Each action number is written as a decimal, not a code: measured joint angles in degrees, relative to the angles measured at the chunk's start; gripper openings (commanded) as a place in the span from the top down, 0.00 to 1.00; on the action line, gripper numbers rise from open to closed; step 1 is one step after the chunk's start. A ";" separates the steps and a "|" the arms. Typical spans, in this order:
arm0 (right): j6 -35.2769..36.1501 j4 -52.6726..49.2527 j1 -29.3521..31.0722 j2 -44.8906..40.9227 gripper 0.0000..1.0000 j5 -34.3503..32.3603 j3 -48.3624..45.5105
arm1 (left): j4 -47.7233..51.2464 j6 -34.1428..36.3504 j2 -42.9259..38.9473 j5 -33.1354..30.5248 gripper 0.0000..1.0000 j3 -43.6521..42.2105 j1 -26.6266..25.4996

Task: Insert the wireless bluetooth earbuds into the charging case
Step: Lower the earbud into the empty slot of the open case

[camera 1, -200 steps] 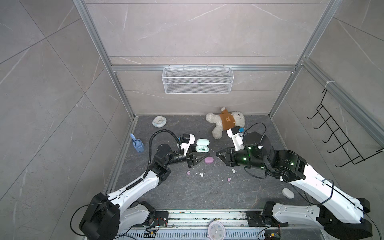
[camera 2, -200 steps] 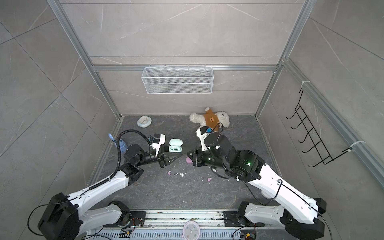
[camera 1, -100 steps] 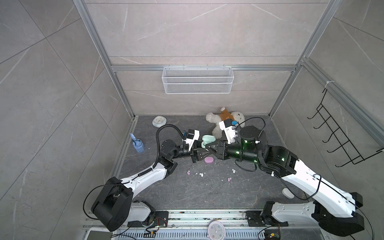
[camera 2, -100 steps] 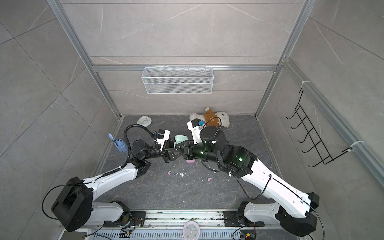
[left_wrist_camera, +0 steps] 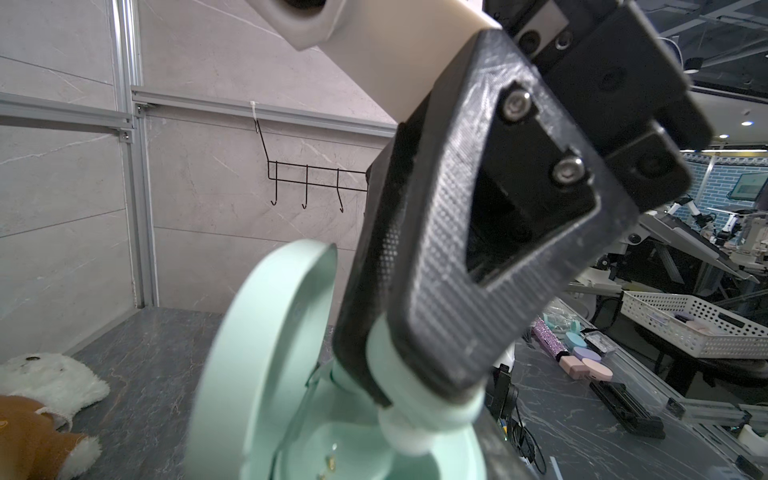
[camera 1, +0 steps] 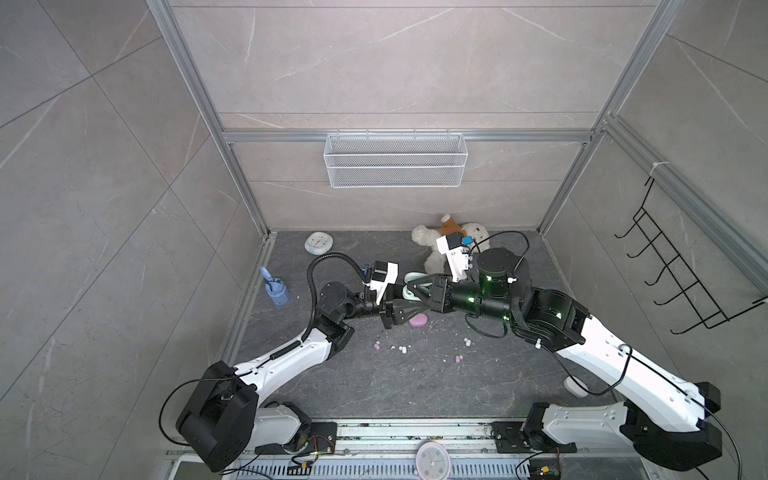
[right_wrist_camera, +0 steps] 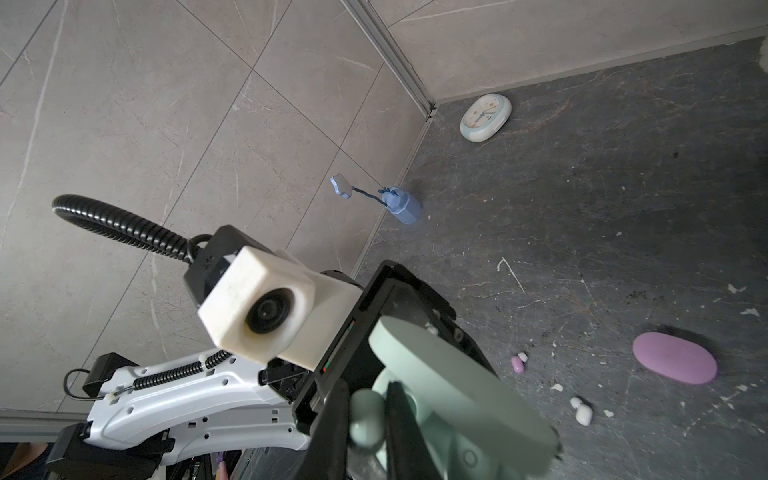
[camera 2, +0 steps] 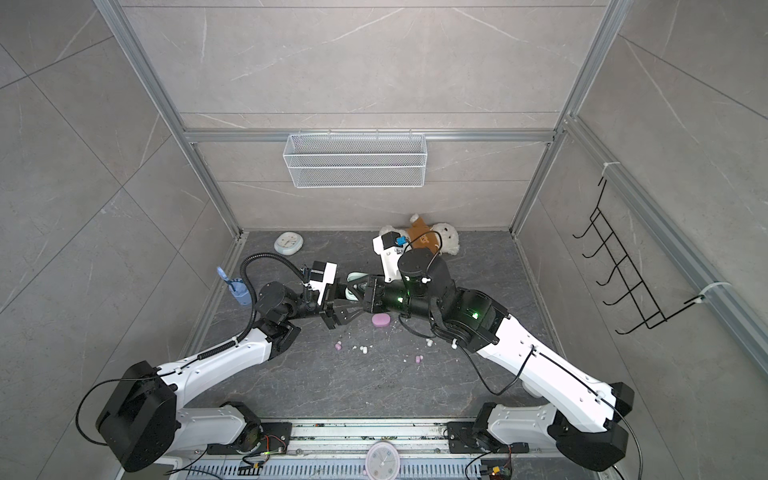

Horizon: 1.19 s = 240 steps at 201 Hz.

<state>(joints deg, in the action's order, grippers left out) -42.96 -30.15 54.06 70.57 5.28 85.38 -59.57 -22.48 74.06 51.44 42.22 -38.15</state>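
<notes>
Up in the middle, the right gripper [right_wrist_camera: 368, 399] is pinched tight on a mint earbud [left_wrist_camera: 415, 415] right at the open charging case [left_wrist_camera: 266, 374] clamped by the left gripper [camera 1: 409, 311], other pink and white earbuds [camera 1: 402, 349] lying loose on the table [camera 1: 374, 386].

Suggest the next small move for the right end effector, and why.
Probably ease the right end effector a touch deeper into the open mint charging case. It is shut on a mint earbud whose tip is right at the case's socket, with the lid up, yet the bud does not look seated.
</notes>
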 measured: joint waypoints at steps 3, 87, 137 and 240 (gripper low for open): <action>-0.04 0.07 -0.02 0.00 0.84 0.04 -0.02 | 0.00 0.00 -0.02 0.00 0.80 0.00 -0.02; -1.53 0.76 -0.09 0.98 0.85 1.88 -0.42 | 1.27 0.90 -1.29 -0.04 0.80 -0.07 -0.17; -2.34 0.72 -0.11 0.94 0.80 1.86 -0.52 | 1.36 1.07 -1.38 -0.02 0.80 -0.13 -0.20; -2.51 -0.31 -0.11 0.87 0.63 1.60 -0.52 | 3.19 1.09 -1.64 -0.02 0.80 -0.57 -0.22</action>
<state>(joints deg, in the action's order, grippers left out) -45.47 -30.46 53.95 71.44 6.87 84.86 -56.38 -21.39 72.42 51.42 41.65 -38.37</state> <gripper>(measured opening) 0.360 0.418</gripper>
